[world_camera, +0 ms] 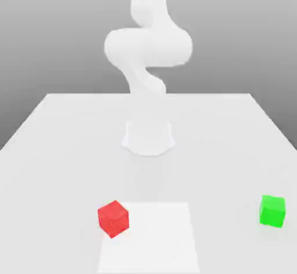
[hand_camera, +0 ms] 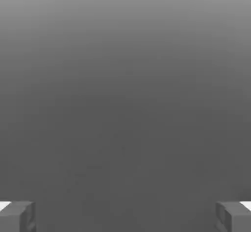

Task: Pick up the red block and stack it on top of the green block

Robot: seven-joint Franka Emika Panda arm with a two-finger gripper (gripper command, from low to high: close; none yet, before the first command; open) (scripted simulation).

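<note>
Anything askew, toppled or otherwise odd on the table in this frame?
Nothing stands out. The red block sits turned at an angle at the lighter patch's edge; the green block rests flat, well apart.

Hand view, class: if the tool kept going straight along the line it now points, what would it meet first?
Nothing shows ahead. The tool is open, its fingertips far apart, with plain grey background between and beyond them. The way looks free as far as the hand view shows, though depth there is unclear.
</note>
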